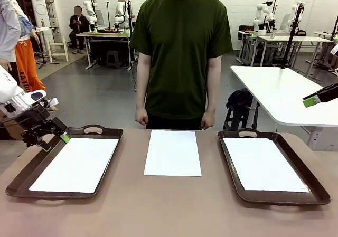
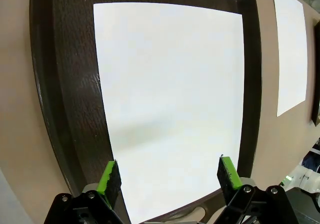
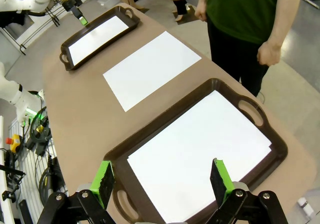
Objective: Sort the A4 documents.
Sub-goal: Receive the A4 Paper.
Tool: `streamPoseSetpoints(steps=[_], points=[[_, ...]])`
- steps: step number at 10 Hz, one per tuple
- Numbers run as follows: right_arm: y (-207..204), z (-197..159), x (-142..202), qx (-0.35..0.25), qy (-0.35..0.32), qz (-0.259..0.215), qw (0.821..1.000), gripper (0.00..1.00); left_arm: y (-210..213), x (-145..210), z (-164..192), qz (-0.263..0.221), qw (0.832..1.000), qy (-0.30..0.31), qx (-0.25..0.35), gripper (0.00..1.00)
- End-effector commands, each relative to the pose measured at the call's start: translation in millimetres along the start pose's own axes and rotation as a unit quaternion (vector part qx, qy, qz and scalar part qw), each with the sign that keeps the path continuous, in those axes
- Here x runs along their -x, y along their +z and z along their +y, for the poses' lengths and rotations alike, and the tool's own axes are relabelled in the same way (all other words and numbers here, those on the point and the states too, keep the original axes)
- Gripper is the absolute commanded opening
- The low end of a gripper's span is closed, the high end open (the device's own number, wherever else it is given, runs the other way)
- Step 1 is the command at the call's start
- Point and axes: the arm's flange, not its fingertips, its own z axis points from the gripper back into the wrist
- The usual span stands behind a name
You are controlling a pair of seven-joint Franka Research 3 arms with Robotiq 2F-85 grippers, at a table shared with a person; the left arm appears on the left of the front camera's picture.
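Left gripper (image 1: 54,142) wide open with nothing between its green pads, hanging over the far left corner of the left tray (image 1: 33,166), close to the left edge of the table (image 1: 169,210); from its wrist, looking down along the fingers at the left sheet (image 1: 74,164) from above. Right gripper (image 1: 311,101) spread wide too and empty, raised high beside the right edge of the table, well apart from the right tray (image 1: 298,163). Left sheet lying flat on the floor of the left tray, near the left edge of the table, with dark floor showing around it. Right sheet (image 1: 264,164) lying flat in the same way inside the right tray, near the right edge. Middle sheet (image 1: 172,152) directly on the table, between the two trays and touching neither, one short side almost at the far edge. Behind that far edge a person (image 1: 179,52) in a dark green shirt, standing upright just behind the middle sheet, touching no paper
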Motion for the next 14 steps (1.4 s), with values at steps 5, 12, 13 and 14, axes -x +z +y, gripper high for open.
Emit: streamPoseSetpoints(steps=[5,12,13,14], points=[[-1,1,0,-0.001,0.003,0.0,1.0,1.0,0,0,0,0.0,1.0,0.0,0.0,1.0],[-1,1,0,-0.001,0.003,0.0,1.0,1.0,138,55,-158,-0.217,0.877,-0.417,0.101,1.0],[-1,1,0,-0.001,0.003,0.0,1.0,1.0,147,67,-162,-0.206,0.849,-0.467,0.134,1.0],[-1,1,0,-0.001,0.003,0.0,1.0,1.0,145,70,-162,-0.197,0.845,-0.48,0.128,1.0]])
